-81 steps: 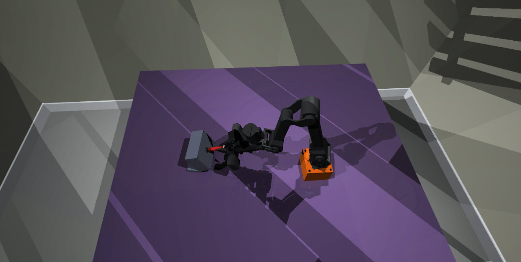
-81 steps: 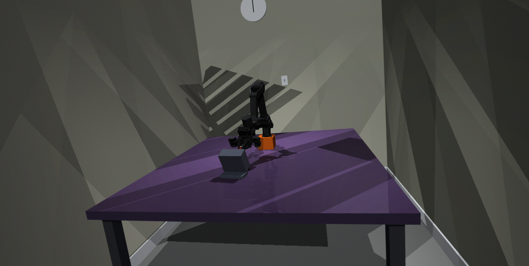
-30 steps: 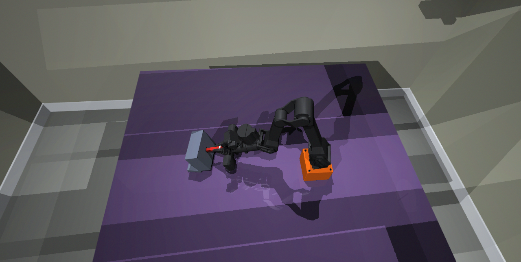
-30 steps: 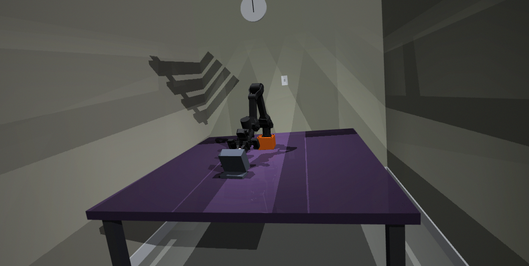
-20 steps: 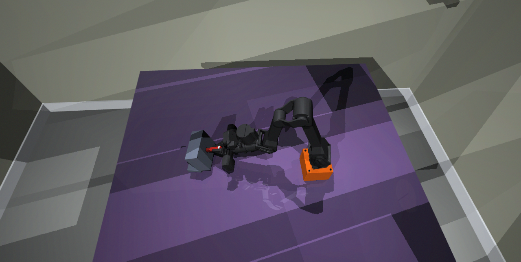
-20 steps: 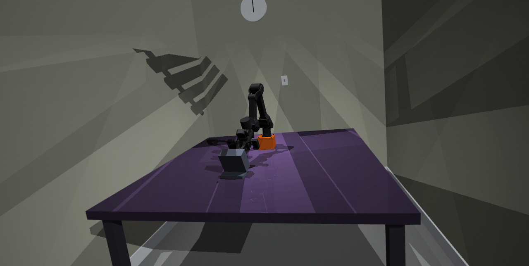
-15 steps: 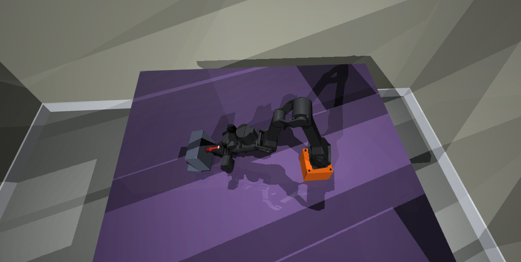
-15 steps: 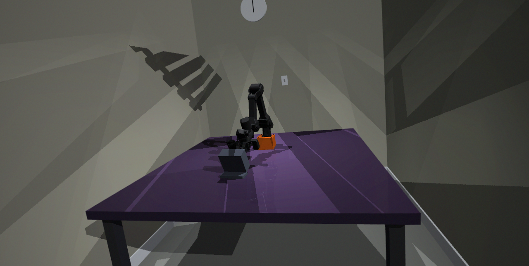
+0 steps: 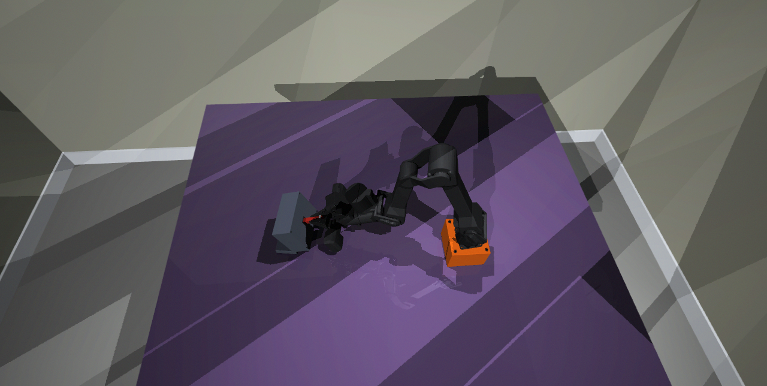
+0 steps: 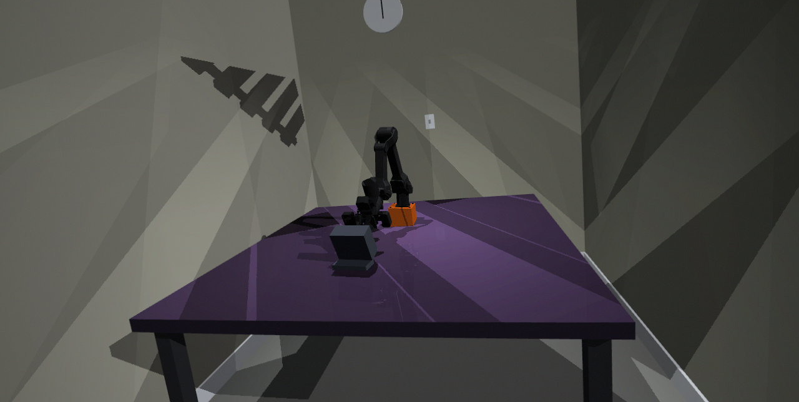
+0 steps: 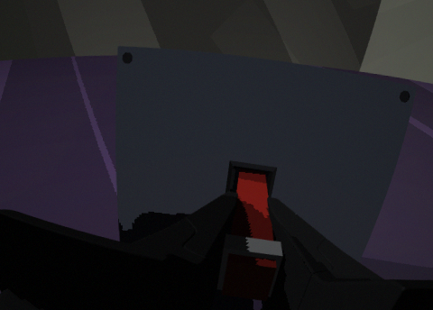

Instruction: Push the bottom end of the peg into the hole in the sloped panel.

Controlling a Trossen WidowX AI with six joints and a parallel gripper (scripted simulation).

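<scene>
A red square-sided peg (image 11: pixel 253 194) (image 9: pixel 308 219) with a white band near its near end is held between my fingers. My gripper (image 11: pixel 251 205) (image 9: pixel 317 217) is shut on it, close in front of the panel's face. The grey sloped panel (image 11: pixel 180 121) (image 9: pixel 290 214) (image 10: pixel 351 245) has one square hole (image 11: pixel 229 177) with a dark rim. The peg's far end is at the hole's mouth and seems to reach inside it, its sides roughly in line with the hole's sides. How deep it sits is hidden. In the exterior view, the panel hides the peg.
The arm's orange base block (image 9: pixel 467 256) (image 10: pixel 402 215) stands on the purple table (image 9: pixel 343 329) (image 10: pixel 474 288), behind the arm as seen from the panel. The panel's foot (image 10: pixel 352 264) rests on the table. The dark gripper body spans the bottom of the wrist view.
</scene>
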